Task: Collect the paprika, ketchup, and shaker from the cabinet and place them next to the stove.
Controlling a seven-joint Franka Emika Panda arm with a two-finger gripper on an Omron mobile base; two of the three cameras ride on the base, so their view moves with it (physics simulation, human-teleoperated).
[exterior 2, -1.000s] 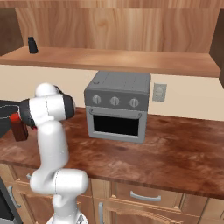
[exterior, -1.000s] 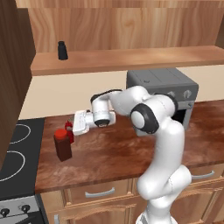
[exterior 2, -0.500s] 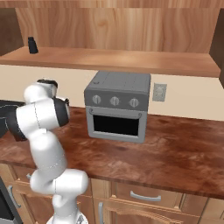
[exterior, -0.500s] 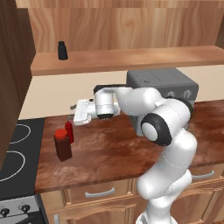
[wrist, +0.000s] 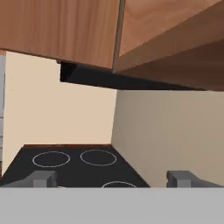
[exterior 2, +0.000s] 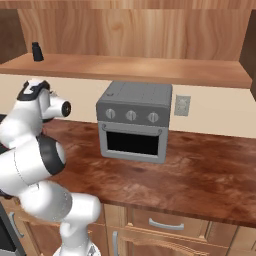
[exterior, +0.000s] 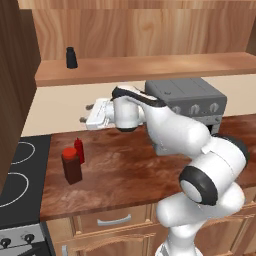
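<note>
- Reaching for the shaker [exterior: 71, 57] looks like the step left to me: it stands upright on the cabinet [exterior: 150, 67] plank, at its far left end, well apart from everything else.
- I judge it light and rigid, a small smooth cylinder with a narrower rounded top, so likely a bit slippery; I would take it around the wider lower body, not the top, and squeeze gently so it does not tip on the shelf.
- My claw [exterior: 89, 114] hangs over the table [exterior: 130, 170], below the shelf and left of the toaster oven [exterior: 187, 100], with its jaws spread wide and nothing between them; the hand view looks out over the stove [wrist: 78, 164] with both fingertips [wrist: 41, 178] far apart.
- The paprika [exterior: 71, 165] and the ketchup [exterior: 79, 150] stand upright on the table just right of the stove, the ketchup close behind the jar; whether they touch I cannot tell.
- Counts: one shaker, one paprika jar, one ketchup bottle, one toaster oven, one stove.
- The paprika would be the heaviest; the ketchup is slim and easily toppled.
</note>
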